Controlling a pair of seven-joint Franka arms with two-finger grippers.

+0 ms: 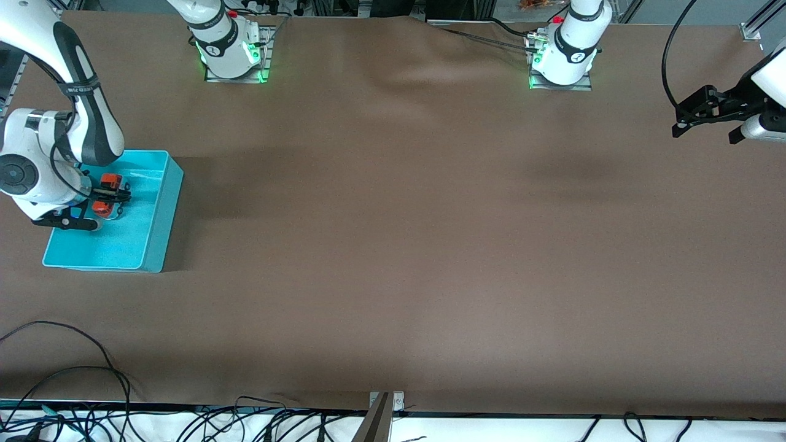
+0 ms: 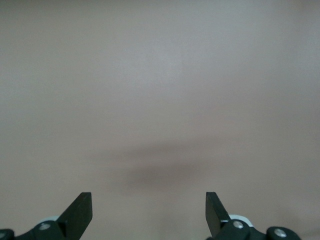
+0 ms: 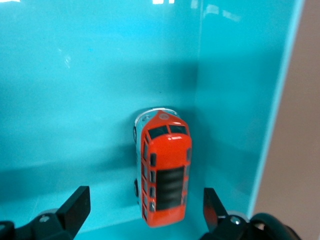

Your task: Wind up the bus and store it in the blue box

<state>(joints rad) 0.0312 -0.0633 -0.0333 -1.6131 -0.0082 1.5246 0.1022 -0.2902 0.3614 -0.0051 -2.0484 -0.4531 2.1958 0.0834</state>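
Note:
The small orange-red bus point(image 1: 111, 181) with a dark roof panel lies on the floor of the blue box point(image 1: 153, 239), close to one of its walls. The box is an open turquoise bin at the right arm's end of the table. My right gripper point(image 1: 114, 196) is over the bus, at about the height of the box's rim. In the right wrist view the right gripper point(image 3: 145, 207) is open, with a finger on each side of the bus point(image 3: 164, 170) and a gap on both sides; the box wall point(image 3: 235, 100) is beside it. My left gripper point(image 1: 681, 123) waits open and empty over bare cloth at the left arm's end; it also shows in the left wrist view point(image 2: 149, 210).
A brown cloth point(image 1: 393, 245) covers the table. Loose black cables point(image 1: 92, 368) lie along the edge nearest the front camera. The two arm bases point(image 1: 230, 55) point(image 1: 562, 61) stand at the table's far edge.

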